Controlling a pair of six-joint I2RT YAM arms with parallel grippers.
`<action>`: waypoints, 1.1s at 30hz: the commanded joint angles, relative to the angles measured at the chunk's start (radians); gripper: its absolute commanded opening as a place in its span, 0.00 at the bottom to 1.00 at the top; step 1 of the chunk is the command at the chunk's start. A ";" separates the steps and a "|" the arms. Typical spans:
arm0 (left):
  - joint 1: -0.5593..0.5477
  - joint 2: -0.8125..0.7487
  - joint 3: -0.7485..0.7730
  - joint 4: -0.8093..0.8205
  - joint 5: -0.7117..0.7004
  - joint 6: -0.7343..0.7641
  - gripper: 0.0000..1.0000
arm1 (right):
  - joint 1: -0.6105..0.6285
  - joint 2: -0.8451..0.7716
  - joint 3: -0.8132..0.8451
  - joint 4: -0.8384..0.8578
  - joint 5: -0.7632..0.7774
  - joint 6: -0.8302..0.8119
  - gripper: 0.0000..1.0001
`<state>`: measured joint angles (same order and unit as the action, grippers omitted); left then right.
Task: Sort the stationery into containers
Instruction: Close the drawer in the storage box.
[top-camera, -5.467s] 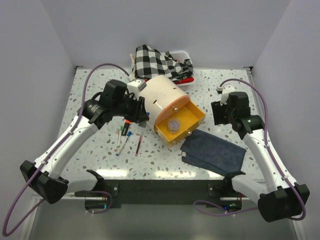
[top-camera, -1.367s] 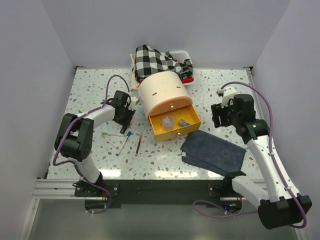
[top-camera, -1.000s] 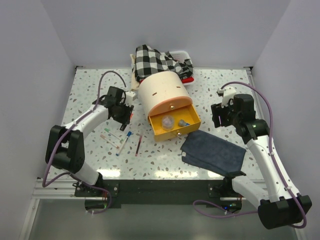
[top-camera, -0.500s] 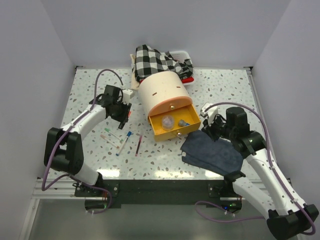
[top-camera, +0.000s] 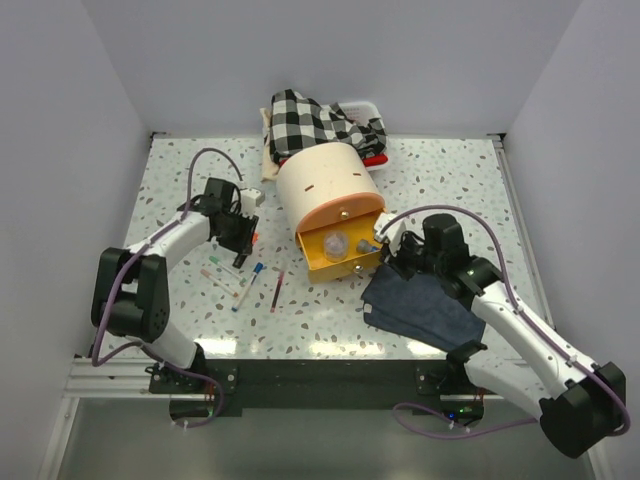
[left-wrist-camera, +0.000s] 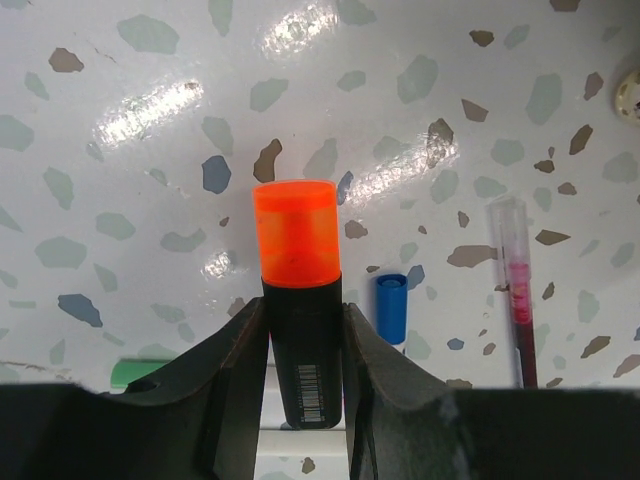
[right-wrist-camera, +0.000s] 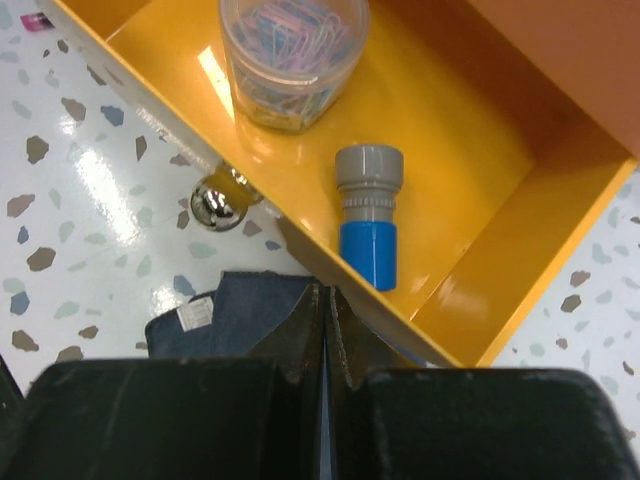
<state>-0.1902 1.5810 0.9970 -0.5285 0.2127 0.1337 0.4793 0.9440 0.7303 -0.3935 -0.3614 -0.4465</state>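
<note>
My left gripper (left-wrist-camera: 302, 310) is shut on the black barrel of an orange-capped marker (left-wrist-camera: 296, 235), held over the speckled table left of the cream drum cabinet (top-camera: 325, 185). Below it lie a blue-capped piece (left-wrist-camera: 391, 307), a red pen (left-wrist-camera: 517, 290) and a green bit (left-wrist-camera: 135, 372). The yellow drawer (top-camera: 388, 240) stands pulled out. It holds a clear round pot (right-wrist-camera: 293, 55) of paper clips and a blue-capped tube (right-wrist-camera: 368, 215). My right gripper (right-wrist-camera: 325, 295) is shut and empty, its tips at the drawer's front wall, right of the brass knob (right-wrist-camera: 218, 203).
A dark blue cloth (top-camera: 425, 310) lies under the right arm, in front of the drawer. Loose pens (top-camera: 238, 282) and a dark red pencil (top-camera: 278, 291) lie left of the drawer. A white tray with checked fabric (top-camera: 320, 120) stands behind the cabinet.
The right arm has swung from the table's right side down to the drawer's front right corner, and its jaws have shut. The left gripper has come down to the marker.
</note>
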 joint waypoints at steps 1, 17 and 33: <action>0.014 0.040 -0.001 0.058 0.007 0.033 0.00 | 0.021 0.048 0.021 0.151 -0.022 0.006 0.00; 0.029 -0.006 -0.075 0.050 -0.004 0.050 0.00 | 0.061 0.190 0.024 0.429 -0.008 0.103 0.00; 0.051 -0.004 -0.080 0.047 0.001 0.052 0.00 | 0.094 0.294 0.009 0.637 0.052 0.123 0.00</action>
<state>-0.1535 1.6100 0.9257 -0.5018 0.2085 0.1680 0.5697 1.2079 0.7303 0.1024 -0.3508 -0.3286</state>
